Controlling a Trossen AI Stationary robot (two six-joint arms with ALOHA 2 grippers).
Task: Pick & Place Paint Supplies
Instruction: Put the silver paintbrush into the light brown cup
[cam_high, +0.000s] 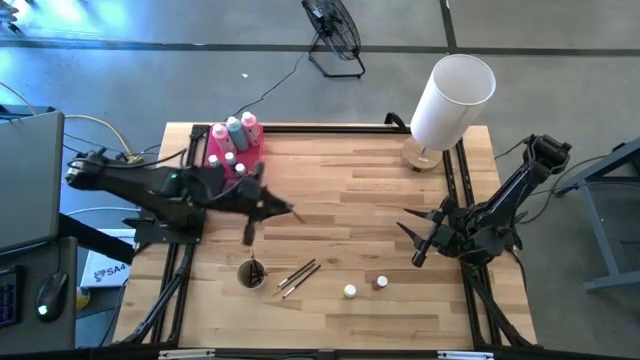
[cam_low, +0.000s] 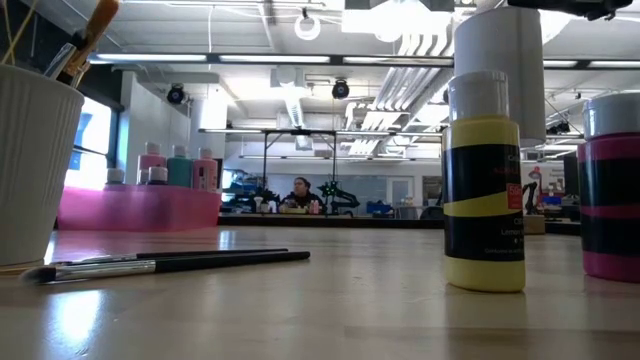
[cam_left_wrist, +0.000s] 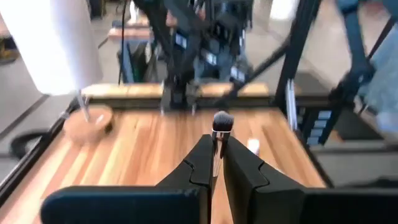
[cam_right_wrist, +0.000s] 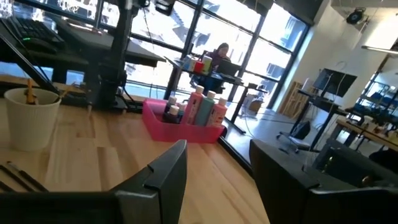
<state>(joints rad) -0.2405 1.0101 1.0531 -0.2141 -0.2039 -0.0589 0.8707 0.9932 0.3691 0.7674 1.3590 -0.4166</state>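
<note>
We've got the left pincer (cam_left_wrist: 213, 163) clamped on a brush (cam_left_wrist: 219, 134), lifted above the worktop (cam_high: 380, 200) near the pink tray (cam_high: 222, 160), probably heading for the white cup (cam_high: 252, 273). Right pincer (cam_right_wrist: 217, 174) waits open at the right edge; three brushes (cam_high: 298, 276) lie by the cup.

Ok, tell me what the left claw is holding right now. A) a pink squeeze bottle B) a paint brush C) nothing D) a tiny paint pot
B: in the left wrist view the left claw is shut on a thin brush, whose bristle head sticks up between the fingers; the right claw waits open over the table.
</note>
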